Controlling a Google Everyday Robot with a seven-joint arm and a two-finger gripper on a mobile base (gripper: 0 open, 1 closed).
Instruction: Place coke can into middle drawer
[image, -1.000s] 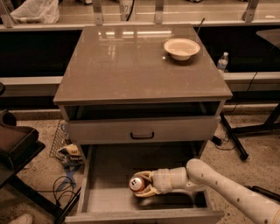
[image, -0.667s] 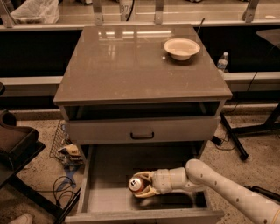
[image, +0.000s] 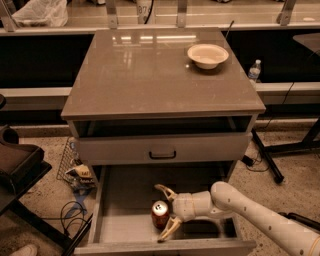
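Writing: none can be read on the coke can (image: 160, 216); only its red side and silver top show
Gripper: the gripper (image: 161, 213) reaches into the middle drawer (image: 120, 200) from the right, its fingers (image: 166, 191) spread wide apart, one on each side of the can
Contact: the can stands upright between the fingers, close to the palm; whether either finger touches it cannot be told
Middle drawer: pulled out, holding the can and the gripper
Drawer front: a closed drawer front (image: 210, 147) with a black bar handle (image: 162, 154), just above and behind the gripper
Cabinet top: a white bowl (image: 207, 55), well beyond the gripper
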